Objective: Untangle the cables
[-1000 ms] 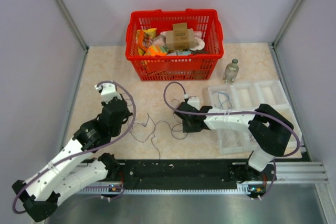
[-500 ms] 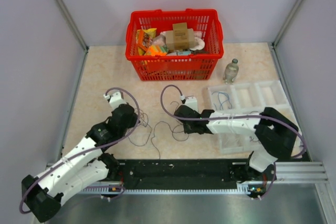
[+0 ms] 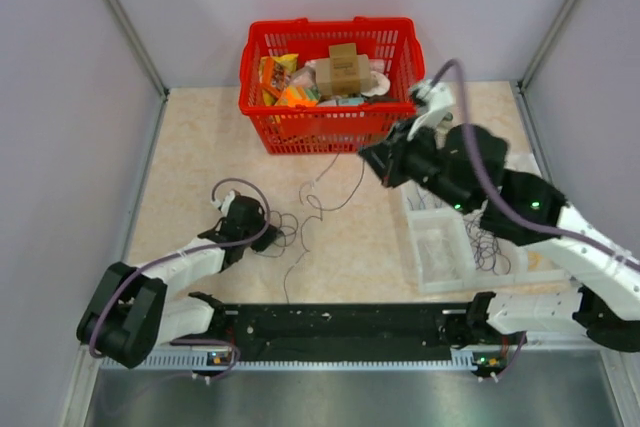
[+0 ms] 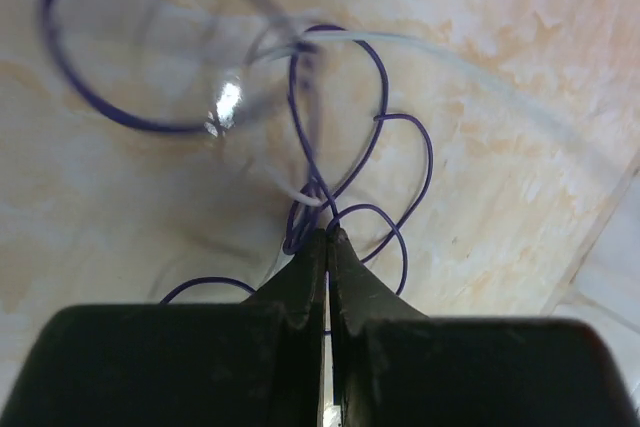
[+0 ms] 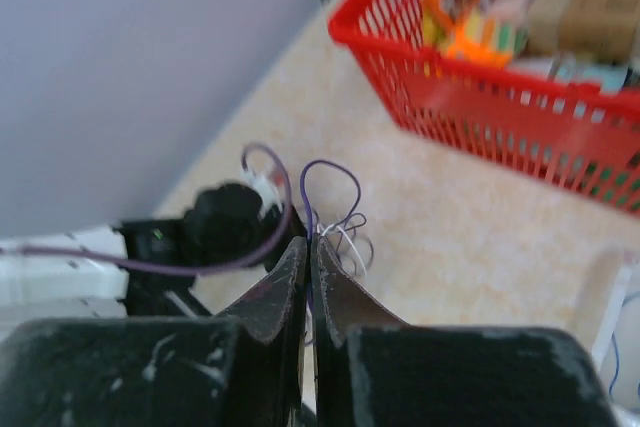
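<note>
The cables (image 3: pixel 285 230) are a tangle of thin purple and white strands on the table at centre left. My left gripper (image 3: pixel 260 231) is low on the table and shut on purple strands (image 4: pixel 312 209) at the tangle; a white strand (image 4: pixel 420 47) runs past them. My right gripper (image 3: pixel 372 161) is raised in front of the basket and shut on a purple cable (image 5: pixel 322 179), which loops above its tips and hangs down to the tangle (image 3: pixel 330 197). More thin cables (image 3: pixel 490 243) lie in the clear tray.
A red basket (image 3: pixel 330 127) full of packets stands at the back centre, just behind the right gripper. A clear plastic tray (image 3: pixel 440 259) lies at the right, partly under the right arm. Grey walls close both sides.
My right arm has risen, pulling a purple cable out of the tangle. My left arm has dropped low and closed in on the tangle.
</note>
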